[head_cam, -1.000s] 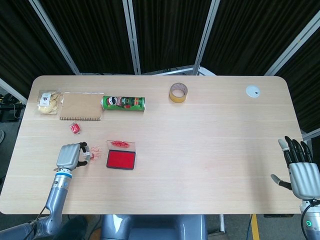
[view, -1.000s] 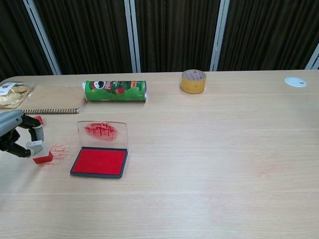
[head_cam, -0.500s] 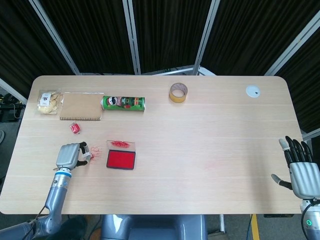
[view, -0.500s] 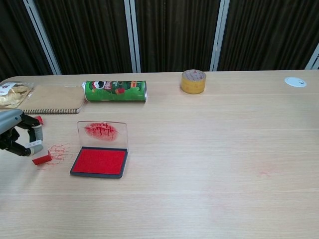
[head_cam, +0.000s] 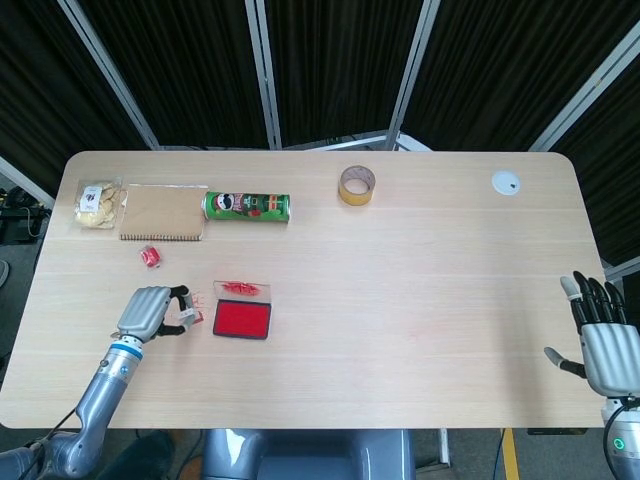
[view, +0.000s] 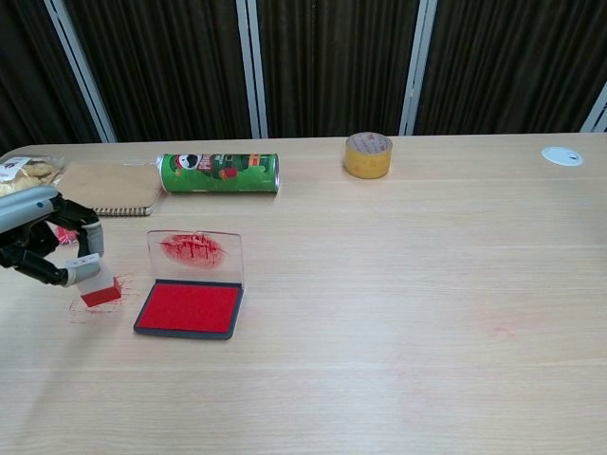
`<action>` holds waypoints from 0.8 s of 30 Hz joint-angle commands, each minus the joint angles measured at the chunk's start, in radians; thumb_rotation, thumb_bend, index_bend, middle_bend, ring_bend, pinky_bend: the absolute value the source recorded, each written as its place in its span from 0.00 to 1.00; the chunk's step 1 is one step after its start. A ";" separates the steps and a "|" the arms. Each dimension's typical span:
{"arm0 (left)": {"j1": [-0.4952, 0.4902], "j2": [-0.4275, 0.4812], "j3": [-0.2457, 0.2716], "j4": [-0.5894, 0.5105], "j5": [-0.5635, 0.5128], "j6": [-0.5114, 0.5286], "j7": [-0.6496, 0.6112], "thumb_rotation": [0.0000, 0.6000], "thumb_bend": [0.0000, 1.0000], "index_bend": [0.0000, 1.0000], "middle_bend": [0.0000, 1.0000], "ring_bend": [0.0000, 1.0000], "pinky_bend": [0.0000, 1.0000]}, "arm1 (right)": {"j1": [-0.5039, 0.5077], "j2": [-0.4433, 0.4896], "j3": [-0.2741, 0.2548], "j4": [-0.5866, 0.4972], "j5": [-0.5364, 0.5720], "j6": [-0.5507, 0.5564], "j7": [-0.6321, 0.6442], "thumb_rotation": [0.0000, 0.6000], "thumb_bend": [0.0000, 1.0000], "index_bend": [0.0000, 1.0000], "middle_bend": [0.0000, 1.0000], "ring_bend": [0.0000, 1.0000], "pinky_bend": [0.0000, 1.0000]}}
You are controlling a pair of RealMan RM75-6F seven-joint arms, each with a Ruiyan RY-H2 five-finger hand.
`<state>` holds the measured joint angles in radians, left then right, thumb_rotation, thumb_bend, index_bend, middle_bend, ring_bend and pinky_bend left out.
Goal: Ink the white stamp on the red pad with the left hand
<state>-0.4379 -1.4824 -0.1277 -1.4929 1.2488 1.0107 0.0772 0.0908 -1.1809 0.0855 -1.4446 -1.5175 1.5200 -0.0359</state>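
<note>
The white stamp (view: 96, 282) is pinched between the fingertips of the left hand (view: 43, 248), its red face turned downward and lifted just clear of the desk (view: 398, 284), above a patch of red smears on the wood. The stamp is held just to the left of the red pad (view: 189, 308), apart from it and not yet over the ink. The pad lies open, its clear lid (view: 195, 252) standing upright at the far edge and smeared with red. In the head view the right hand (head_cam: 603, 340) is seen at the desk's right edge with its fingers spread and nothing in them. Along the far side of the desk a green can (view: 218, 172) is laid on its side, with a brown notebook (view: 106, 188) beside it and a tape roll (view: 368, 154) further right.
</note>
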 commanded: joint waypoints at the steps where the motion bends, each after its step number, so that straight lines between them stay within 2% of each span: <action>1: -0.033 0.011 0.014 -0.014 0.046 -0.024 -0.004 1.00 0.35 0.59 0.56 0.92 0.90 | 0.000 -0.001 0.002 0.000 0.004 -0.001 -0.003 1.00 0.00 0.00 0.00 0.00 0.00; 10: -0.104 -0.048 -0.006 0.018 0.013 -0.085 0.039 1.00 0.35 0.59 0.56 0.92 0.90 | 0.002 0.001 0.014 -0.001 0.035 -0.015 -0.016 1.00 0.00 0.00 0.00 0.00 0.00; 24: -0.139 -0.138 -0.002 0.106 -0.004 -0.093 0.038 1.00 0.37 0.60 0.57 0.92 0.90 | 0.004 -0.001 0.021 0.010 0.063 -0.035 -0.015 1.00 0.00 0.00 0.00 0.00 0.00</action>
<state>-0.5724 -1.6122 -0.1305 -1.3950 1.2468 0.9200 0.1194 0.0949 -1.1818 0.1062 -1.4352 -1.4542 1.4850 -0.0511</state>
